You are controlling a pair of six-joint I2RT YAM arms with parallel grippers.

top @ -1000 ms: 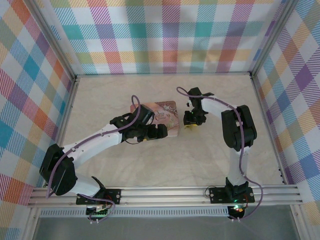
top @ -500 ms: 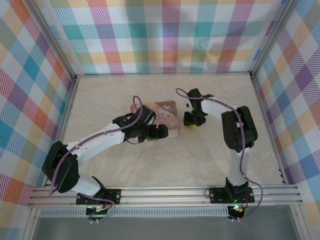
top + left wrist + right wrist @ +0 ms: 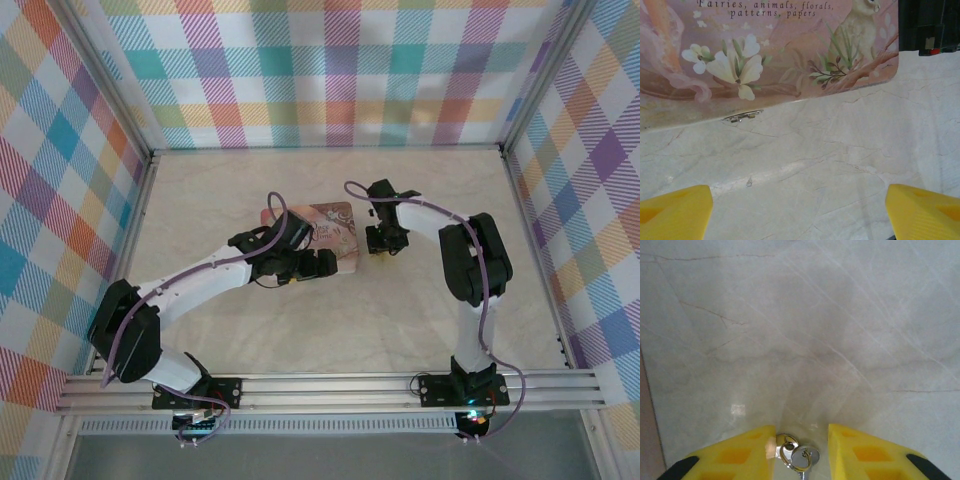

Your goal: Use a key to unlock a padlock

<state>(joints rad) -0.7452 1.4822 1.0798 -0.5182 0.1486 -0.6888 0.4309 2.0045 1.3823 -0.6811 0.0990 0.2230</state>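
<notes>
Seen from above, two white and black robot arms reach from the near rail across a pale, marble-patterned worktop (image 3: pixel 300 340) walled in by bright checked panels. A flat pink tin (image 3: pixel 325 228) printed with flowers and a rabbit lies near the middle of the worktop. The left end effector (image 3: pixel 312 265) sits at the tin's near edge, partly over it. In the left wrist view, its two yellow fingertips (image 3: pixel 675 212) are spread wide at the bottom corners, with bare worktop between them and nothing held. The tin's lid fills the top of that view, and a small silvery clasp (image 3: pixel 742 116) juts out at its lower edge. The right end effector (image 3: pixel 383 243) hangs just beside the tin's right side, pointing down at the worktop. In the right wrist view, its yellow fingertips (image 3: pixel 755 445) are drawn fairly near each other but not closed. The key (image 3: pixel 805 458), a small silvery piece on a thin metal ring (image 3: pixel 788 447), lies on the worktop in the gap between them. The ring seems to touch the left fingertip, while a sliver of worktop shows between the key's round head and the other fingertip, so the key is bracketed rather than pinched. A strip of the tin's edge shows at the far left of that view.
</notes>
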